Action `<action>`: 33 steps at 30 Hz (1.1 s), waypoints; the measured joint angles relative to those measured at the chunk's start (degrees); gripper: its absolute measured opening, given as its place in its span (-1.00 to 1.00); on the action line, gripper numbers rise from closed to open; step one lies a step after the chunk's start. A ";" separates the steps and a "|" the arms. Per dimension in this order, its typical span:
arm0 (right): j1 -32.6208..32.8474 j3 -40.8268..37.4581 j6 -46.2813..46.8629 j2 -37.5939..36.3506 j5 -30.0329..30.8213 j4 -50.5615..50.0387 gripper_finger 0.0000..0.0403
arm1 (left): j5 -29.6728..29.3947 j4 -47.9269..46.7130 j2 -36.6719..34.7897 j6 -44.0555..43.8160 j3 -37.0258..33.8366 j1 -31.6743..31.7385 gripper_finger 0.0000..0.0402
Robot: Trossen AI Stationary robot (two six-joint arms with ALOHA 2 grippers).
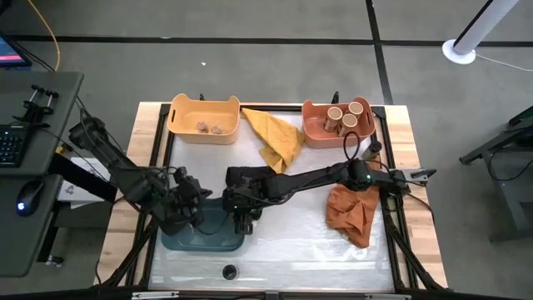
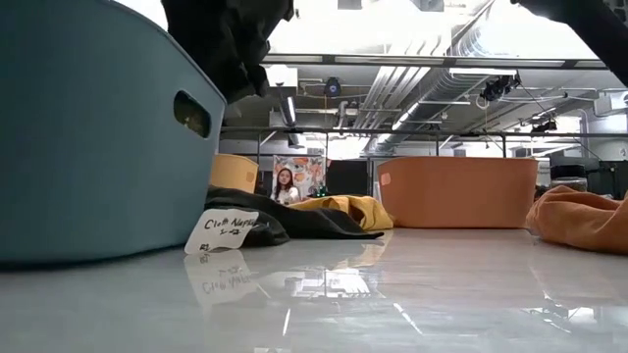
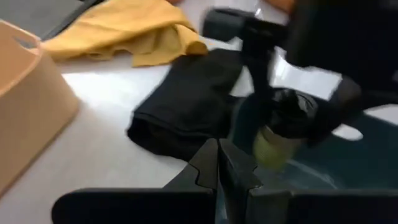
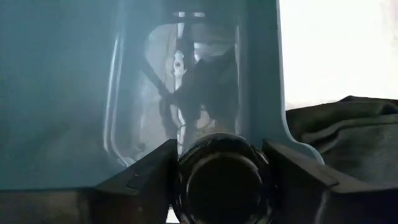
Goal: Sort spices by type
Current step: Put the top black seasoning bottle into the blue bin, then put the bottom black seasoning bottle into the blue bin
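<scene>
Currently the right gripper (image 1: 242, 218) is over the blue bin's (image 1: 204, 242) rim, jaws set around a dark-lid jar (image 4: 225, 180); in the right wrist view the jar sits between the fingers (image 4: 140, 177), seen from its dark top, above the bin floor. The left wrist view shows the same jar (image 3: 280, 134), dark lid over pale contents, hanging over the bin edge. Whether the jaws clamp it firmly or are loosening, can't tell.

Left gripper (image 1: 193, 200) is up above the bin's back rim, jaws closed, empty.

Three tan-lid jars (image 1: 348, 116) stand in the salmon bin (image 1: 312, 133) at the counter's far right. Two brown lumps (image 1: 208, 127) lie in the yellow bin (image 1: 185, 125) at far left. One more dark jar (image 1: 229, 272) is on the counter (image 1: 291, 242) near the front edge.

Yellow cloth (image 1: 276, 137) lies between the two far bins, black cloth (image 3: 186, 106) just beside the blue bin, orange cloth (image 1: 350, 212) at right.
</scene>
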 joint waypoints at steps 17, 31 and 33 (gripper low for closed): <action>-0.23 -0.06 -0.38 -0.32 -0.15 1.43 0.29 | 0.74 5.64 12.35 -8.97 0.00 -6.42 -1.00; -1.33 0.79 -2.02 -4.65 -0.28 -1.63 0.30 | 0.69 4.71 8.26 -6.87 0.00 -7.42 -1.00; -1.28 0.80 -2.19 -5.55 -0.32 -1.59 0.30 | 0.67 4.70 7.76 -6.86 0.00 -7.83 -1.00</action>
